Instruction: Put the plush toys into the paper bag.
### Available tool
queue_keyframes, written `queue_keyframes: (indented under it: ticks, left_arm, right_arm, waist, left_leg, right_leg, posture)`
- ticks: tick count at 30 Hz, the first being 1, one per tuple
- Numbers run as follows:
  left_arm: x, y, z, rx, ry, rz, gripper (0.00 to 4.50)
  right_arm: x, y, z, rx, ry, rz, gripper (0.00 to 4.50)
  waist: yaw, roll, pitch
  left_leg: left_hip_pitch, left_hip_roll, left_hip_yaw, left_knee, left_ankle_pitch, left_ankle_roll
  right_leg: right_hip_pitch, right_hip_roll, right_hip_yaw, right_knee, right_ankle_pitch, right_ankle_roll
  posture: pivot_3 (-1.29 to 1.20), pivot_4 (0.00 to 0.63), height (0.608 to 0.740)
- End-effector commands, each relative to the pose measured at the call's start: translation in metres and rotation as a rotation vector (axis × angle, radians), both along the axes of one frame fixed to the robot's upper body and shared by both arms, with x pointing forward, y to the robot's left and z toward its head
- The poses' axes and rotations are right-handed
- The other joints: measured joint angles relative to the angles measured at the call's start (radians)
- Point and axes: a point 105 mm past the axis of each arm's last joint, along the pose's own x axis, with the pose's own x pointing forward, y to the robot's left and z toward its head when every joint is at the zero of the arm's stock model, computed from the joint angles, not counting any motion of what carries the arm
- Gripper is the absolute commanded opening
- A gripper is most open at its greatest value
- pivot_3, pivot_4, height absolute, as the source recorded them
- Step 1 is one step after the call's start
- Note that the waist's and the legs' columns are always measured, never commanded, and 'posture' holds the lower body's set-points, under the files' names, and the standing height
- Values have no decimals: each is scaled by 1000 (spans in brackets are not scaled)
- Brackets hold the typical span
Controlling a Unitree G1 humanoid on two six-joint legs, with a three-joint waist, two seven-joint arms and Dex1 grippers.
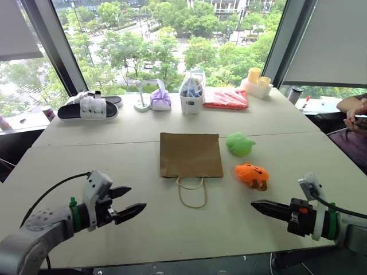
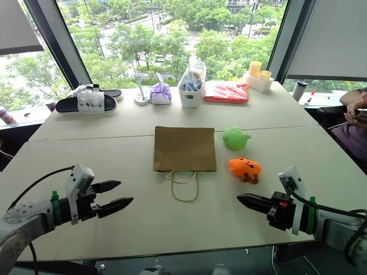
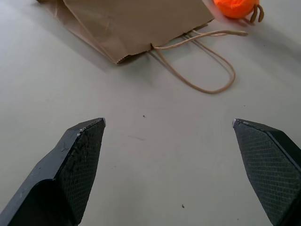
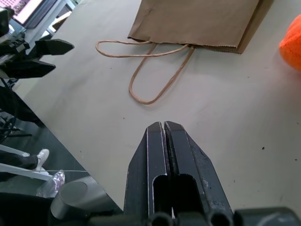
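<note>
So the bag (image 1: 190,154) is lying flat on the table (image 1: 86,154), handles (image 1: 192,192) toward the robot, between and ahead of both grippers. Left gripper (image 1: 131,201) is spread wide with nothing in it. Right gripper (image 1: 259,206) is pinched closed and empty, orange toy (image 1: 251,174) just ahead of it, green toy (image 1: 239,144) further out beside the bag.
</note>
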Motion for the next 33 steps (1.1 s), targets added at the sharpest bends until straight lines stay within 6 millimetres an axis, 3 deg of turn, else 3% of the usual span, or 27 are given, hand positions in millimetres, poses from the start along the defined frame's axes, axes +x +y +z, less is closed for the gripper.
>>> queue_keyframes:
  ticks: [1,15,19,23,26,33]
  left_arm:
    - [1,0,10,30,-55,-2,4450]
    - [10,4,14,84,-88,-40,4450]
    - [21,0,23,151,-172,-111,4450]
    - [23,-34,30,226,-281,-345,4450]
    - [35,-57,28,256,-356,-471,4450]
    - [68,-96,0,326,-440,-667,4450]
  right_arm:
    - [4,7,8,4,-51,21,0]
    - [9,14,4,2,-61,28,0]
    - [12,11,3,-8,-58,24,0]
    - [16,15,6,-5,-68,34,0]
    - [18,17,4,-31,-85,17,0]
    - [22,24,10,-37,-144,-27,0]
  waist:
    - [0,0,0]
    - [0,0,0]
    - [3,0,0]
    - [0,0,0]
    - [1,0,0]
    - [-2,0,0]
  left_leg:
    - [0,0,0,0,0,0]
    - [0,0,0,0,0,0]
    - [0,-1,1,0,0,0]
    - [0,-1,1,0,0,0]
    - [0,-2,1,0,0,0]
    - [0,-2,2,0,0,0]
  right_leg:
    - [0,0,0,0,0,0]
    - [0,0,0,0,0,0]
    - [0,0,0,0,0,0]
    - [0,0,0,0,0,0]
    - [0,0,0,0,0,0]
    - [0,0,0,-1,1,1]
  posture:
    - [0,150,740]
    - [0,150,740]
    - [0,150,740]
    - [0,150,740]
    - [0,150,740]
    - [0,150,740]
